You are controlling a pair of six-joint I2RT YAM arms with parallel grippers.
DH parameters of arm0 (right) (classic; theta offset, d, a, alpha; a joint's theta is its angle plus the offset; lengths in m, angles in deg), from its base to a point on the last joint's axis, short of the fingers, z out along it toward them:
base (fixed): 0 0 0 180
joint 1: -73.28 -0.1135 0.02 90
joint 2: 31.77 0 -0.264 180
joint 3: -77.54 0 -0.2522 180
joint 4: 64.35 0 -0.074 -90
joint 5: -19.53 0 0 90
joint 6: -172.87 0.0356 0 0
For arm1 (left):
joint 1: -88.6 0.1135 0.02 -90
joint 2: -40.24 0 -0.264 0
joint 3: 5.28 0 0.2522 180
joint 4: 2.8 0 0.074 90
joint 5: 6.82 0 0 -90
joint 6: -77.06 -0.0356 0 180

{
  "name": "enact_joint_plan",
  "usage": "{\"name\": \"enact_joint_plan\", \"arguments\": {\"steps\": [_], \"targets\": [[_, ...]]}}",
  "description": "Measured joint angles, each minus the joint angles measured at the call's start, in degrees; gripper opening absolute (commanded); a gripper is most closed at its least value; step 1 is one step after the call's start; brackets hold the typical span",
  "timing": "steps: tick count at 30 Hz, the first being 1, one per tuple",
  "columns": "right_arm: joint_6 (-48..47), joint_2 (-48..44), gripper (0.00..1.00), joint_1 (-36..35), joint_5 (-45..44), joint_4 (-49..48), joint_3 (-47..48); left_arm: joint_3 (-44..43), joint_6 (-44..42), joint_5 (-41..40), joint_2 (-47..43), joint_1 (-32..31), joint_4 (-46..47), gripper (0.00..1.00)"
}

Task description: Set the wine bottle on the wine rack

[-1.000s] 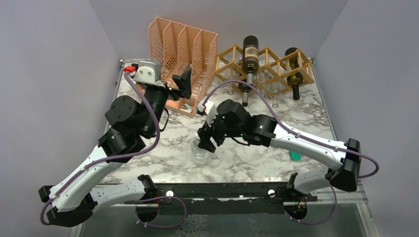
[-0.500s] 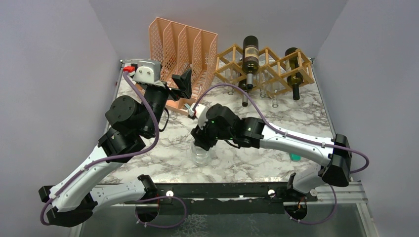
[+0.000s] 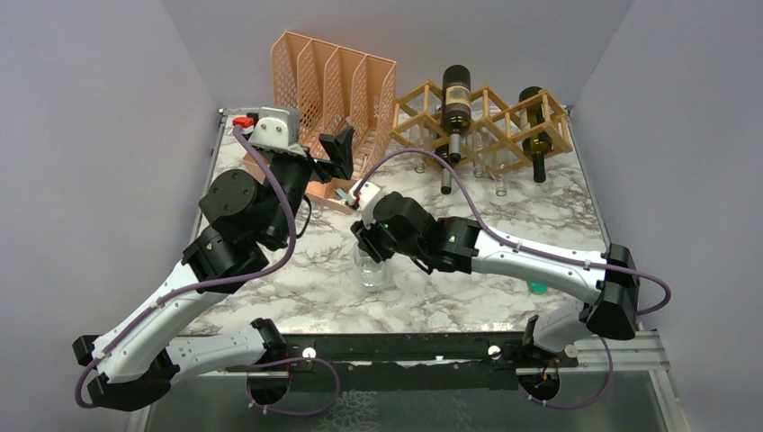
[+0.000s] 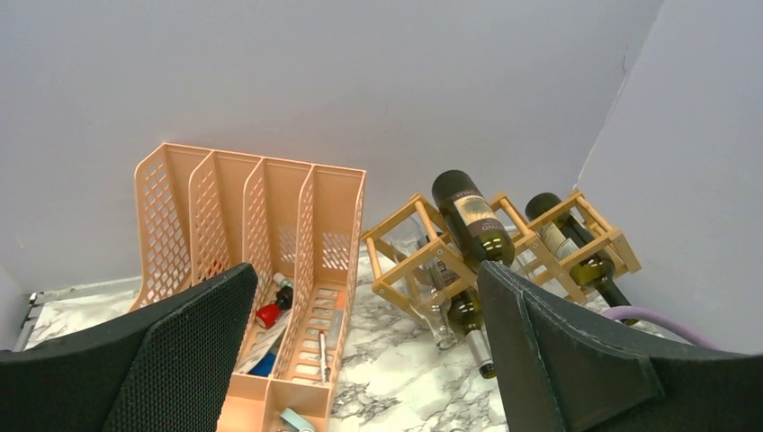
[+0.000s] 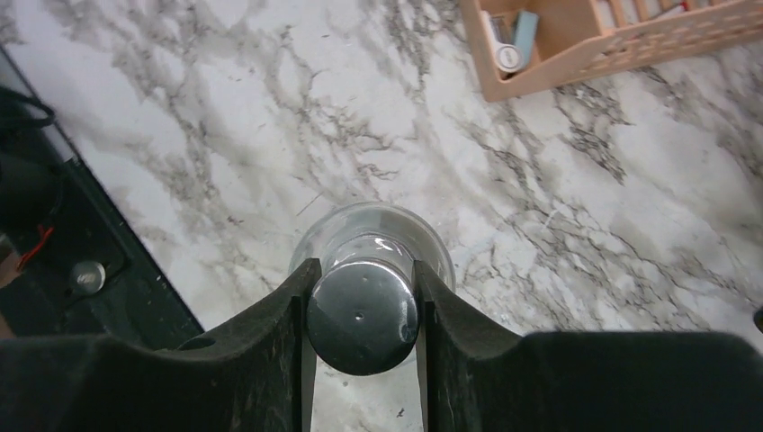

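Wine bottle (image 3: 371, 272) stands upright on the marble worktop (image 5: 225, 108), its dark cap (image 5: 363, 317) pinched by the right hand (image 5: 363, 292). Left hand (image 4: 366, 274) is spread wide, facing the wine rack (image 3: 493, 115).

top and left wrist views share the wine rack (image 3: 500, 106).

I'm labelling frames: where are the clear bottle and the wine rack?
clear bottle (image 5: 363, 317): right wrist view, on its dark cap.
wine rack (image 4: 389, 220): left wrist view, on its upper left slat.
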Motion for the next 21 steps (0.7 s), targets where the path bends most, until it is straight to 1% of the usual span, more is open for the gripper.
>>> {"name": "enact_joint_plan", "arguments": {"steps": [6,9,11,16,19,21], "targets": [[2.23,0.07,0.11,0.55,-10.43,-0.46,-0.13,-1.53,0.5,0.07,1.7,0.0,-0.98,0.99],[3.5,0.59,0.12,2.38,-13.31,-1.11,-0.11,-1.75,0.59,0.07,1.99,0.0,-1.42,0.99],[4.46,1.2,0.14,3.93,-14.1,-1.9,0.04,-2.03,0.66,0.07,2.1,0.0,-1.84,0.99],[6.38,4.2,0.29,6.91,-14.12,-1.9,3.02,-2.34,0.7,0.07,2.1,0.0,-2.1,0.99],[7.28,6.01,0.42,7.96,-13.51,-0.9,5.25,-2.34,0.72,0.07,2.1,0.0,-2.38,0.99],[8.0,6.97,0.47,8.24,-12.81,0.26,6.69,-2.34,0.7,0.07,2.1,0.0,-2.43,0.99]]}}
